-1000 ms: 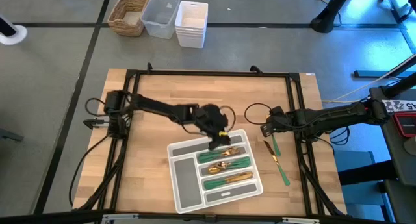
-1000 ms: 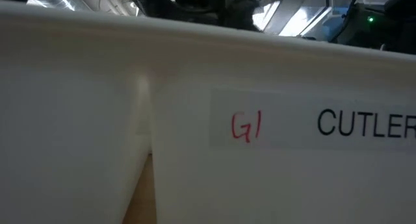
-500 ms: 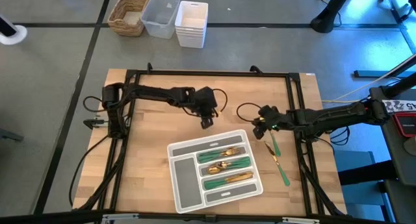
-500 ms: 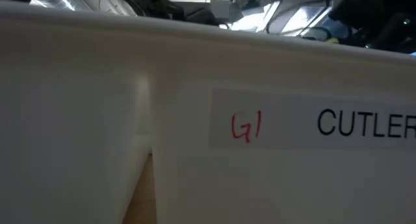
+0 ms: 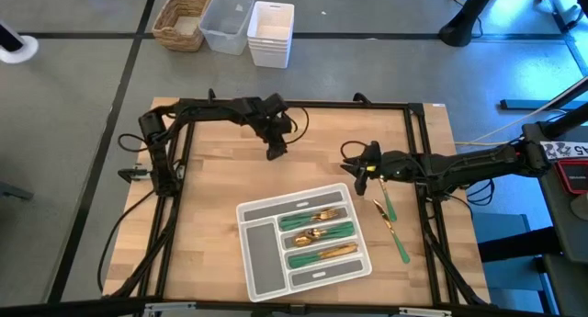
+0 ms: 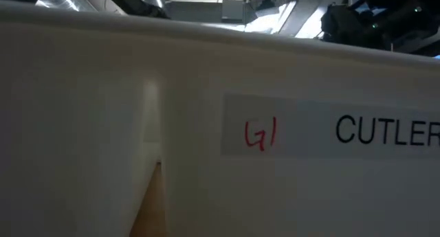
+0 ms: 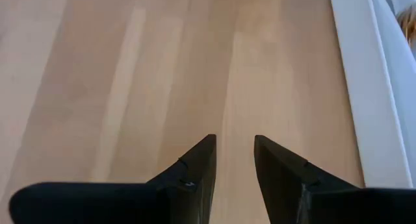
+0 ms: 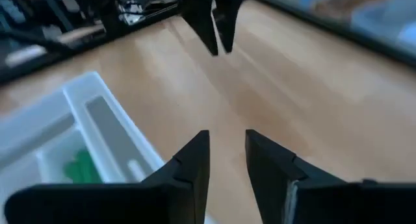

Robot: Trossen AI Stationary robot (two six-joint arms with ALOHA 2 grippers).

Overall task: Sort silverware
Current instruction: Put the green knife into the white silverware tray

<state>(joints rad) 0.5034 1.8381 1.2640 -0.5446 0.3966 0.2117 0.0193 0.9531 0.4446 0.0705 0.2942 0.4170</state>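
Wooden table [image 5: 220, 184] bears tray [image 5: 260, 264] holding silverware [image 5: 317, 234].

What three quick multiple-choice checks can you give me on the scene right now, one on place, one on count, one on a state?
1. Where is the left hand?
A. Inside the tray
B. Over bare table beyond the tray's far side
C. Over the loose pieces

2. How many pieces of silverware lie on the table outside the tray?
A. None
B. Two
C. Five

3. What is the right hand holding?
A. Nothing
B. A fork
C. The tray

Answers:
1. B: the high view shows it over wood, clear of the tray.
2. B: two green-handled pieces lie right of the tray.
3. A: its wrist view shows only bare table between the parted fingers.
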